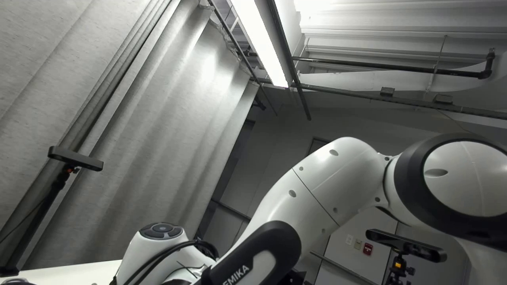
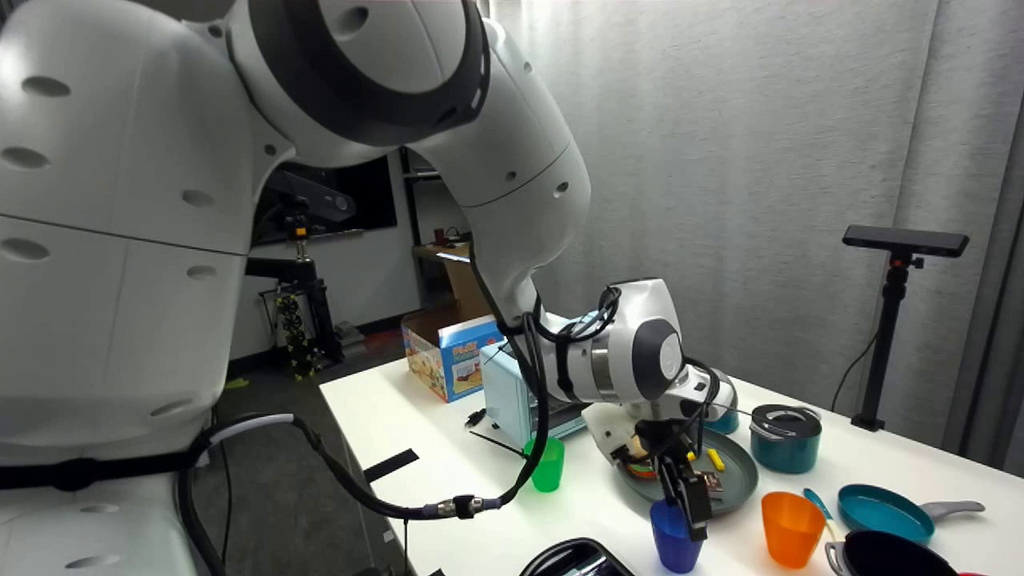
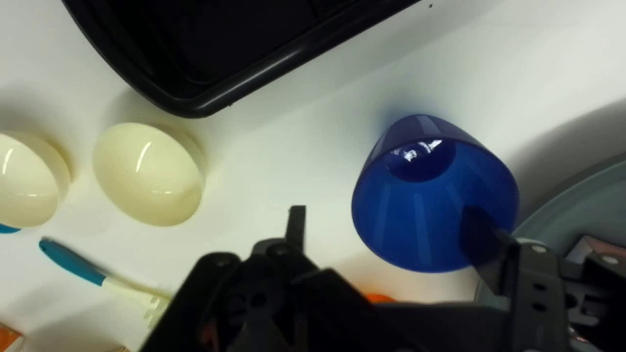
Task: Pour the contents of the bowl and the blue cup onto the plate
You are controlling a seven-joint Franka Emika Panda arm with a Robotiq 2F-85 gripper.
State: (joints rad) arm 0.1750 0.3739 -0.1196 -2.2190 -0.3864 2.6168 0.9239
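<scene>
In the wrist view I see the gripper [image 3: 384, 217] with its fingers spread apart, 1 of them overlapping the blue cup [image 3: 406, 225], right of centre; whether they touch, I can't tell. 2 cream bowls [image 3: 146, 176] sit at the left of that frame. In an exterior view the grey plate [image 2: 742, 480] lies at lower right on the worktop [image 2: 608, 512], near an orange cup [image 2: 790, 528].

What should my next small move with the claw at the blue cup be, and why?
I'd probably lift the open claw straight up, clear of the blue cup. The cup looks empty, and yellow pieces lie on the plate, so its pour seems done. In the wrist view one finger overlaps the cup's rim, so moving sideways first might tip it.
</scene>
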